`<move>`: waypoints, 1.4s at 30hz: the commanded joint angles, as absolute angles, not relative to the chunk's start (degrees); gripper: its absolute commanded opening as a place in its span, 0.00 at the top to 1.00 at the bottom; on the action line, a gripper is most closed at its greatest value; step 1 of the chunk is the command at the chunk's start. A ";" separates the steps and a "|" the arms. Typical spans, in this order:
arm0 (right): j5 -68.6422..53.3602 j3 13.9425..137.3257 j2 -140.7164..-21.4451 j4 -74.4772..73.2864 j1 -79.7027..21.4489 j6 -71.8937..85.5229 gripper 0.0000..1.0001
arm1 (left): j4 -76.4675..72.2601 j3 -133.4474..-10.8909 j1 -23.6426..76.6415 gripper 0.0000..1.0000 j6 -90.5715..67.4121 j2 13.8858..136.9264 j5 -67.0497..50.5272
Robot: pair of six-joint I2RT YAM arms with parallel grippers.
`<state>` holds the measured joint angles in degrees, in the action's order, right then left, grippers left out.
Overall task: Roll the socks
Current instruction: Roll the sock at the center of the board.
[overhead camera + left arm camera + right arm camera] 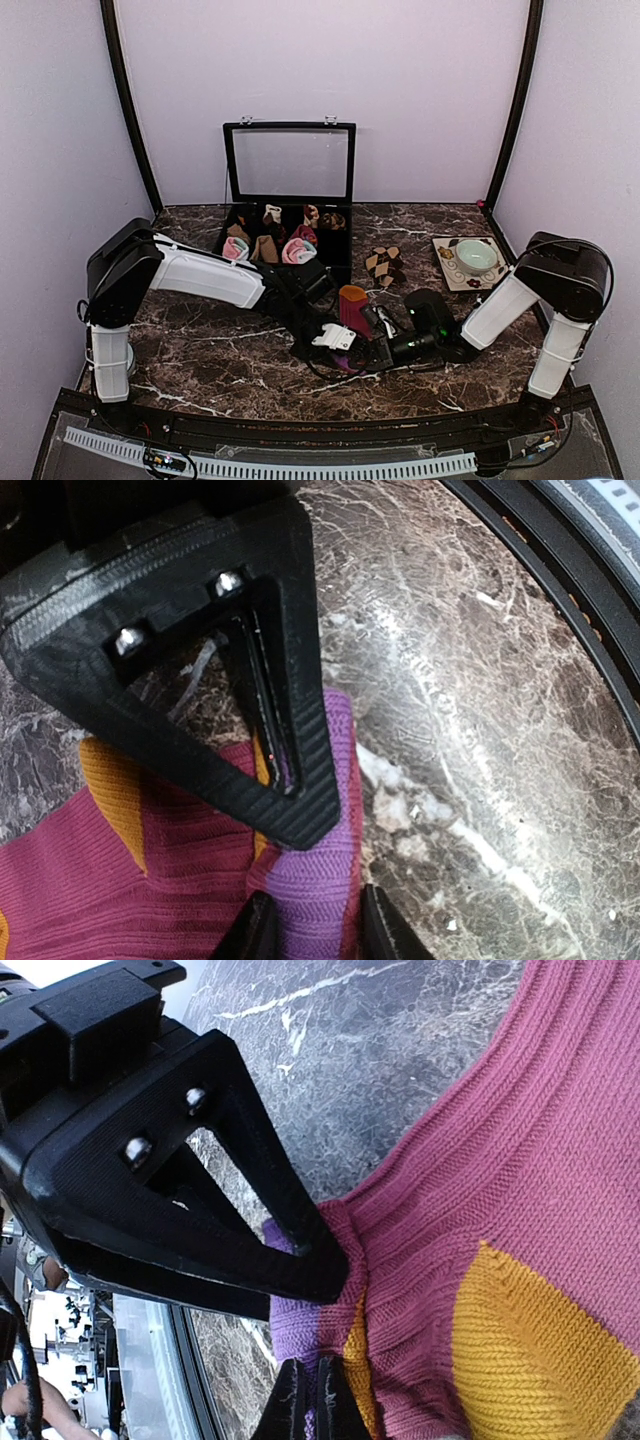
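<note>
The long magenta sock [352, 303] with orange patches is bunched at the table's middle, its purple cuff low near the front. In the left wrist view my left gripper [315, 925] is shut on a fold of the purple cuff [310, 880], fabric filling the gap between its fingers. My right gripper [306, 1405] is shut on the cuff's thin edge beside the orange stripe [355, 1360]. The two grippers [340, 352] [364, 354] are close together on the same cuff. The brown-and-beige diamond sock [384, 262] lies flat behind them, untouched.
A black compartment box [340, 262] with its lid raised stands at the back, holding several small sock rolls. A patterned tray [445, 272] with a pale green bowl [475, 256] sits at the right. The table's raised front rim [560, 590] runs close by.
</note>
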<state>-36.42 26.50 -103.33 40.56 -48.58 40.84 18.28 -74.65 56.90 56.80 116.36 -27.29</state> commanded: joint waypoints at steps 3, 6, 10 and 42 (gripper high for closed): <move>-30.01 23.34 -106.74 26.39 -47.98 41.11 1.00 | 20.13 -71.37 57.22 0.73 57.61 117.85 -23.42; -28.64 22.99 -104.52 25.66 -47.95 41.09 0.94 | 20.84 -71.74 57.17 0.81 56.70 118.49 -23.11; -24.27 21.62 -97.90 22.69 -47.97 39.27 0.67 | 25.30 -73.60 56.51 0.87 55.31 119.70 -26.88; 3.74 11.60 -59.39 25.89 -64.99 4.14 0.24 | 57.16 -102.83 50.29 0.94 41.57 144.64 -42.89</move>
<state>2.37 11.05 -55.42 22.39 -60.27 14.72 51.18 -102.65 49.95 45.60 137.29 -51.90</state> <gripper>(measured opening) 0.832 0.110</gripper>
